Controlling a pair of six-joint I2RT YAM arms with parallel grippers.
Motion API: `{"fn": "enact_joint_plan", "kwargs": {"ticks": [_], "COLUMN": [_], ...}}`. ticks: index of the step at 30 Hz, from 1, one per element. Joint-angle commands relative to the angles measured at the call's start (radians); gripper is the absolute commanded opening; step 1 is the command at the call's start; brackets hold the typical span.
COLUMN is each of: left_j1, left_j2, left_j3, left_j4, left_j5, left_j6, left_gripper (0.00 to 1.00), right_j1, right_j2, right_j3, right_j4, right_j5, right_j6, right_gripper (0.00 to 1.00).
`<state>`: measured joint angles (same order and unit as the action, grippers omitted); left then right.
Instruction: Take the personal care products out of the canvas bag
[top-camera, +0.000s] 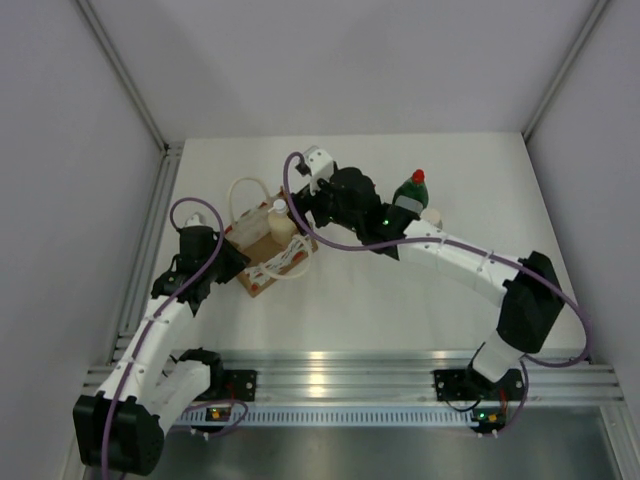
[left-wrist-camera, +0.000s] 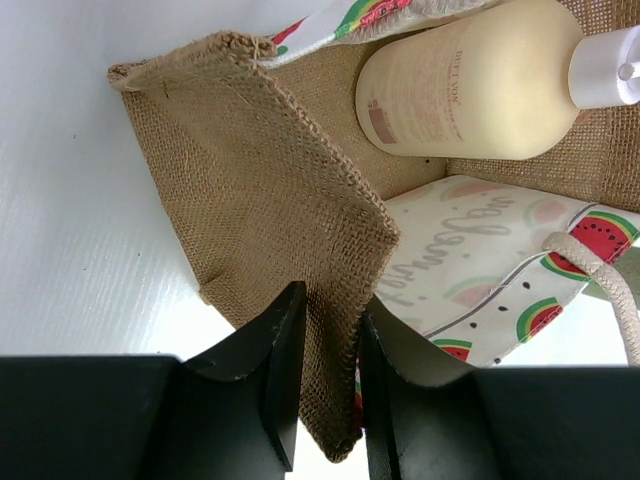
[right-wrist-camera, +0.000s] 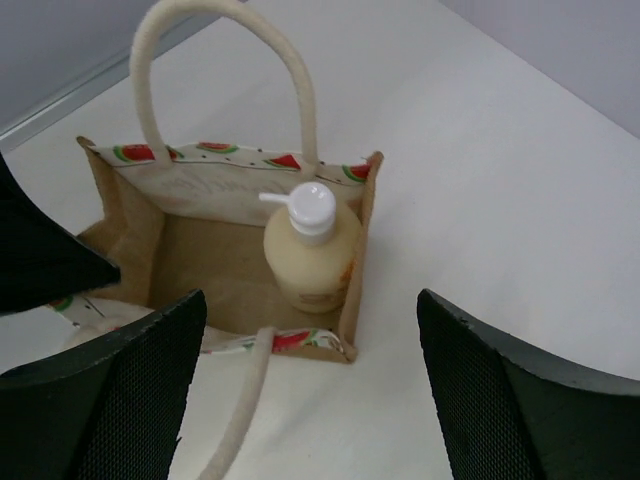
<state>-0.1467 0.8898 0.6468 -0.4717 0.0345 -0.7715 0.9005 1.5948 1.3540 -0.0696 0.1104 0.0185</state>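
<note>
My left gripper (left-wrist-camera: 331, 306) has its fingers pressed together on the side wall of the canvas bag (right-wrist-camera: 122, 215), pinching the coarse cloth at its top edge. The bag stands on the table (top-camera: 400, 300) with its mouth open upward. My right gripper (right-wrist-camera: 312, 308) hangs above this mouth with the fingers spread wide and nothing between them.

Inside the bag I see one product only, the cream pump bottle (right-wrist-camera: 310, 255). It stands upright against the wall on the right in the right wrist view, close to the corner. The dark green bottle (top-camera: 410, 192) is already outside, on the table beside my right arm.

I judge the pump bottle as light to medium, with a stiff but smooth plastic body, so it can slip in the pads. The pump head is thin and may turn or sink if I squeeze it. I prefer to take the body just under the shoulder, where it is widest.

The bag is soft and light and will probably rise together with the bottle, so the left pinch has to hold it down. The rope handle (right-wrist-camera: 150, 90) arches over the far side, and I must not catch it.
</note>
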Motion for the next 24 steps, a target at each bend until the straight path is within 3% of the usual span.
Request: {"fn": "enact_joint_plan", "kwargs": {"ticks": [1, 6, 18, 24], "left_j1": [-0.001, -0.001, -0.001, -0.001], "left_j2": [-0.011, -0.014, -0.018, -0.015], "left_j3": [0.002, 0.002, -0.003, -0.004], "left_j4": [0.001, 0.001, 0.001, -0.001], "left_j5": [0.018, 0.021, 0.025, 0.013], "left_j6": [0.012, 0.017, 0.02, 0.028], "left_gripper": [0.31, 0.31, 0.31, 0.31], "right_j1": [0.021, 0.023, -0.026, -0.048], "right_j2": [0.085, 0.206, 0.399, 0.433], "right_j3": [0.143, 0.258, 0.435, 0.444], "right_j4": [-0.062, -0.093, -0.157, -0.156], "right_j5": [-0.155, -0.215, -0.186, -0.321], "right_j6": [-0.066, -0.087, -0.129, -0.172], "right_gripper": [0.82, 0.75, 0.67, 0.65]}}
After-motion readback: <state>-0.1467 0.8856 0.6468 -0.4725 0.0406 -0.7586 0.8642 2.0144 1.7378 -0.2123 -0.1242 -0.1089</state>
